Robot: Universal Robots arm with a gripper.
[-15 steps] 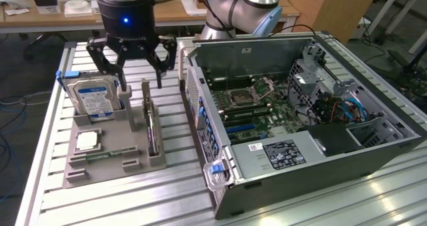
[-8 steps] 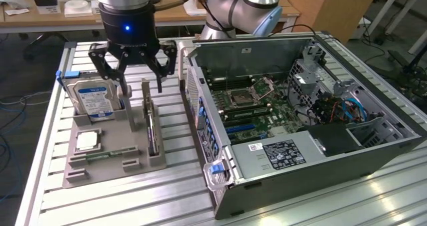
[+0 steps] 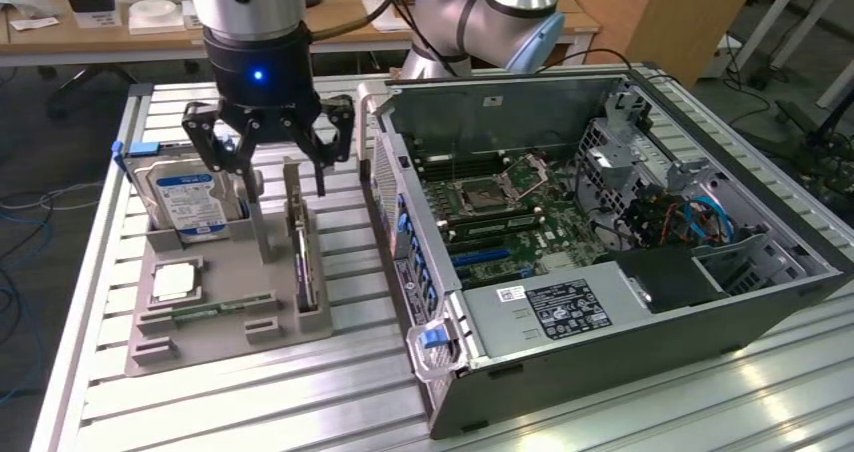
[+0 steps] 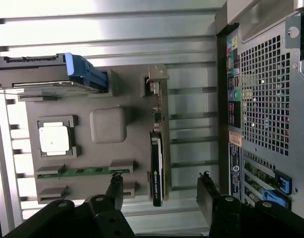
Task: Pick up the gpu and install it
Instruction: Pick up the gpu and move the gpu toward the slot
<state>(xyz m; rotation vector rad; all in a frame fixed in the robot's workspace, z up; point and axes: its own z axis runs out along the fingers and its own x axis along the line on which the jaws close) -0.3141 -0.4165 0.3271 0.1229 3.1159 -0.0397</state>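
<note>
The gpu [image 3: 302, 257] stands on its edge in a slot of the grey holder tray [image 3: 260, 272], a thin green card with a dark face and a silvery bracket [image 4: 157, 75] at one end. My gripper [image 3: 283, 187] hangs just above it, open, with one finger on each side of the card's line and nothing between them. From the wrist camera, the gpu [image 4: 158, 148] runs straight toward the gap between my two fingertips [image 4: 115, 190], and my gripper [image 4: 161, 193] touches nothing. The open computer case [image 3: 601, 222] lies beside the tray, its motherboard [image 3: 501, 212] exposed.
The tray also holds a silver hard drive [image 3: 194, 204] with a blue-white label, a processor chip [image 3: 176, 283] and a narrow memory stick [image 3: 203, 313]. The case's perforated rear wall [image 4: 263, 99] stands close to the gpu. Everything rests on a slatted metal table [image 3: 267, 402].
</note>
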